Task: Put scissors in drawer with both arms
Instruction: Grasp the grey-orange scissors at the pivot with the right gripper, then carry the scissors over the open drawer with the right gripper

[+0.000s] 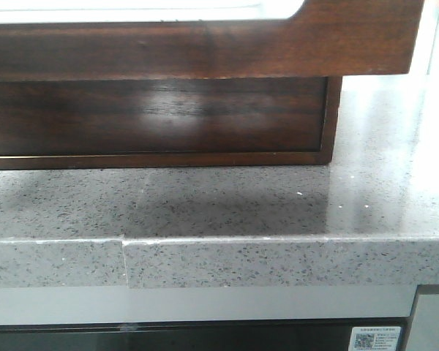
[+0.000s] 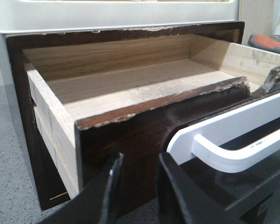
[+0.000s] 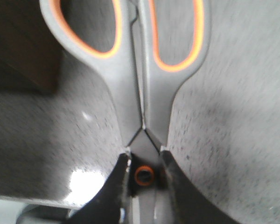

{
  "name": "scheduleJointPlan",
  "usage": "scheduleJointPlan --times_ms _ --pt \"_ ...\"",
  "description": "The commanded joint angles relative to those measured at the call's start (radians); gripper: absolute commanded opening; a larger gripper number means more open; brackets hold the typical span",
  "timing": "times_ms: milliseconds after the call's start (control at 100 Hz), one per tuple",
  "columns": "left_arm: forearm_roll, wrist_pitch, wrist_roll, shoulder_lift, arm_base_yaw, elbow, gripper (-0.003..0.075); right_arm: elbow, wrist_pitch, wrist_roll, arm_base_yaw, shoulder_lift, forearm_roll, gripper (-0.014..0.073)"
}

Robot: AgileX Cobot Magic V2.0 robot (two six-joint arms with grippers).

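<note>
The counter (image 1: 278,212), a speckled grey stone slab, fills the lower half of the front view, and neither arm shows there. Above it, across the upper half of that frame, stands the dark wood cabinet (image 1: 154,117), and the drawer (image 1: 205,47) juts out along the top edge as a glossy brown front. In the left wrist view the drawer is pulled well out, its pale wooden inside filling the upper middle of the frame, and what shows of it holds nothing; the near corner behind the front is hidden. The left gripper (image 2: 139,189), at the bottom centre of that frame, has its dark fingers apart in front of the drawer front's outer face, with the dark wood showing between them; whether they actually touch the wood I cannot tell. A white curved handle (image 2: 233,144) crosses the lower right. The scissors (image 3: 135,70) are off the counter, held in the air by the right gripper (image 3: 143,173) at the bottom centre of the right wrist view, its jaws closed on the blades' pivot, the grey handles with orange-lined loops reaching to the top edge. They look light and rigid, with smooth metal that could slip or swing in a narrow pinch; the pivot seems a fair hold, since it keeps the blades shut.
</note>
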Motion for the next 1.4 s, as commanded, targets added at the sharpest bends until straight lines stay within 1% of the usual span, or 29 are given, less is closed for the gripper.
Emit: scheduleJointPlan --times_ms 0,60,130,370,480,590,800,1040,1120,1300,1390 --pt "0.013 -0.047 -0.010 0.009 -0.009 -0.036 0.0164 -0.081 -0.040 -0.007 0.000 -0.075 -0.011 -0.0065" --pt "0.013 -0.047 -0.010 0.009 -0.009 -0.036 0.0164 -0.117 -0.038 -0.017 0.000 -0.103 -0.004 -0.0065" --pt "0.013 -0.047 -0.010 0.009 -0.009 -0.036 0.0164 -0.165 -0.042 -0.061 0.000 -0.131 0.019 -0.0065" --pt "0.013 -0.047 -0.010 0.009 -0.009 -0.036 0.0164 -0.320 -0.031 -0.242 0.000 -0.151 0.187 -0.0065" --pt "0.013 -0.048 -0.010 0.009 -0.009 -0.036 0.0164 -0.346 -0.031 -0.343 0.000 -0.151 0.280 -0.0065" --pt "0.013 -0.053 -0.010 0.009 -0.009 -0.036 0.0164 -0.348 -0.031 -0.420 0.003 -0.151 0.328 -0.0065" --pt "0.013 -0.053 -0.010 0.009 -0.009 -0.036 0.0164 -0.348 -0.031 -0.482 0.059 -0.122 0.346 -0.0064" --pt "0.013 -0.053 -0.010 0.009 -0.009 -0.036 0.0164 -0.351 -0.060 -0.492 0.170 -0.077 0.346 -0.0062" --pt "0.013 -0.053 -0.010 0.009 -0.009 -0.036 0.0164 -0.357 -0.062 -0.525 0.204 -0.055 0.346 -0.0062" --pt "0.013 -0.053 -0.010 0.009 -0.009 -0.036 0.0164 -0.357 -0.074 -0.544 0.261 -0.012 0.342 -0.0062" --pt "0.013 -0.053 -0.010 0.009 -0.009 -0.036 0.0164 -0.357 -0.074 -0.585 0.289 0.007 0.342 -0.0062"
